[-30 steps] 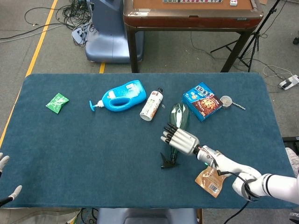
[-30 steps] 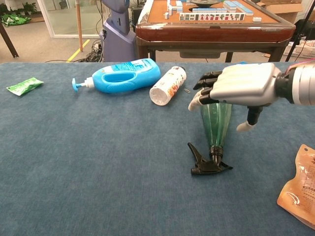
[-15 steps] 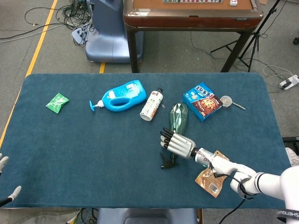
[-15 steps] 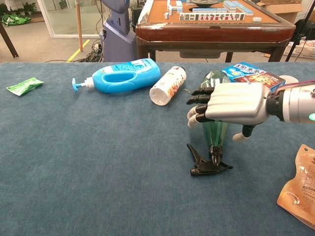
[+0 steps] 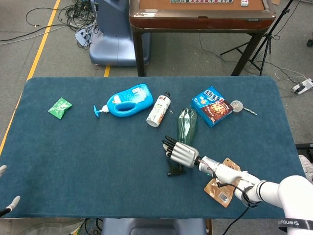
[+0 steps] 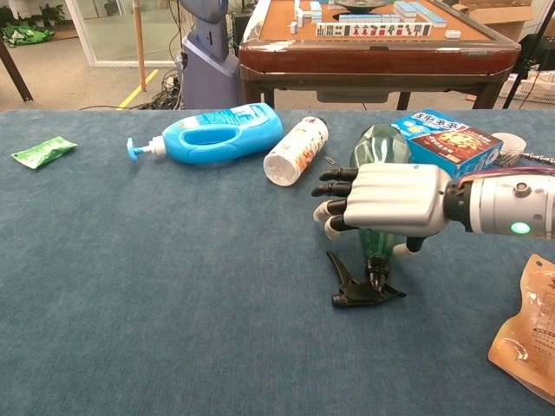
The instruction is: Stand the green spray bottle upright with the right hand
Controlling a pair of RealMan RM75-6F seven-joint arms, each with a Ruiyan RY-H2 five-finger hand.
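Chest view: green spray bottle (image 6: 379,146) lies flat, black trigger nearest. Right hand (image 6: 388,206) over its neck, fingers apart, grip not confirmed. Left hand (image 5: 6,203) fingertips only; state indeterminate.

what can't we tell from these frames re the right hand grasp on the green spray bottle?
- Contact: in both views the right hand covers the neck of the green spray bottle; whether it grips or hovers is hidden.
- Left hand: cut off by the head view's left edge; pose unreadable.
- Cookie box text: too small.
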